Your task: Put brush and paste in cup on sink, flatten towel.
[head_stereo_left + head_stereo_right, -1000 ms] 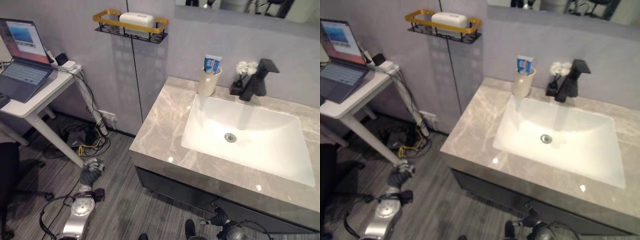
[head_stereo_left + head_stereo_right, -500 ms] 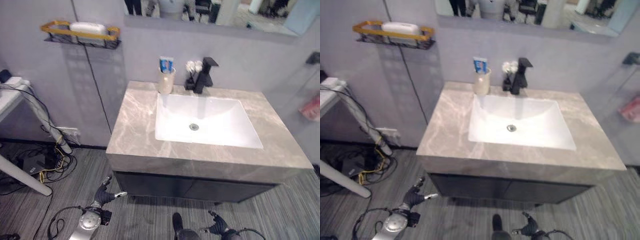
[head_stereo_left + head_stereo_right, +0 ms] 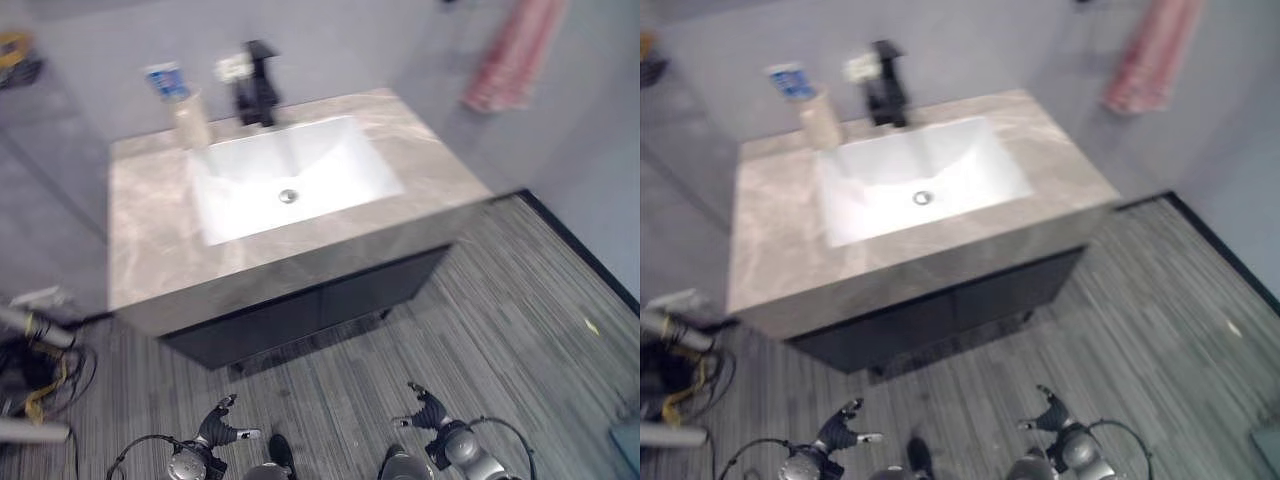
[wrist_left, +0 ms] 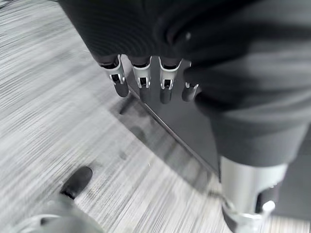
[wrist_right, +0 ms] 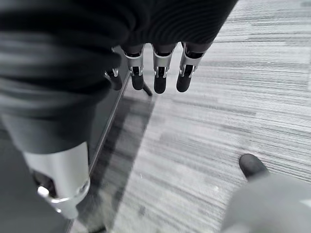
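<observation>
While both hands hang low over the grey striped plank floor (image 3: 520, 300), left hand (image 3: 222, 424) and right hand (image 3: 428, 408) have fingers loosely extended, holding nothing, well short of the dark vanity cabinet front (image 3: 300, 310). Beyond it the beige marble counter (image 3: 150, 230) rings the white rectangular basin (image 3: 290, 170). At the back edge, the cream cup (image 3: 190, 118) holds the blue-and-white paste tube (image 3: 166, 80) beside the black tap (image 3: 256, 84); the pink towel (image 3: 512, 52) hangs on the far right wall.

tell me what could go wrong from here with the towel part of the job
1. The pink towel hangs on the wall well to the right of the sink counter, while the left hand and right hand hang low over the floor, both open. A long reach could miss it.
2. The cup stands near the counter's back edge beside the faucet; an arm swinging up past it might tip it.
</observation>
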